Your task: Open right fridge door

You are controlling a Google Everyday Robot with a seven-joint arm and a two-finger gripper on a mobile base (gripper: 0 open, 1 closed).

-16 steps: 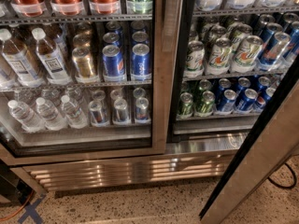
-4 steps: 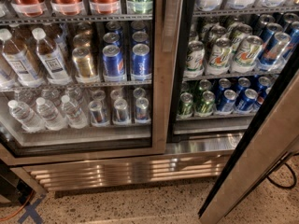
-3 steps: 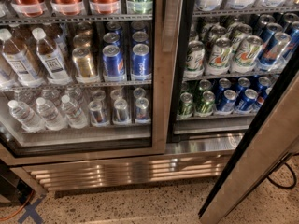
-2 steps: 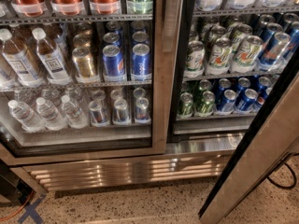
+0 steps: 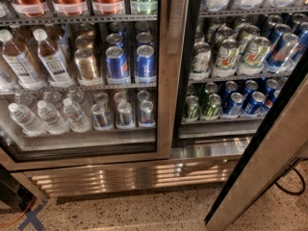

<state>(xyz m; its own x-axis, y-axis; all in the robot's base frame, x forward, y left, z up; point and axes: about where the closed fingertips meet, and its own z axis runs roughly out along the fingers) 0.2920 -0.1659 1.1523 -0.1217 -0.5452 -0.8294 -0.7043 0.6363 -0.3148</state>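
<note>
The right fridge door (image 5: 272, 160) stands swung open toward the camera. Its brushed steel frame with a dark inner edge runs diagonally from the right edge down to the floor at the bottom right. Behind it the right compartment is uncovered, with shelves of green and blue cans (image 5: 231, 57). The left door (image 5: 166, 81) is closed; water bottles (image 5: 45, 117), gold cans (image 5: 86, 64) and blue cans show through its glass. The gripper is not in view, and no part of the arm shows.
A steel vent grille (image 5: 130, 174) runs along the fridge base above a speckled floor (image 5: 144, 211). A black cable (image 5: 293, 184) loops on the floor at right. At bottom left are a dark object (image 5: 9, 194), an orange cable and blue tape (image 5: 31, 215).
</note>
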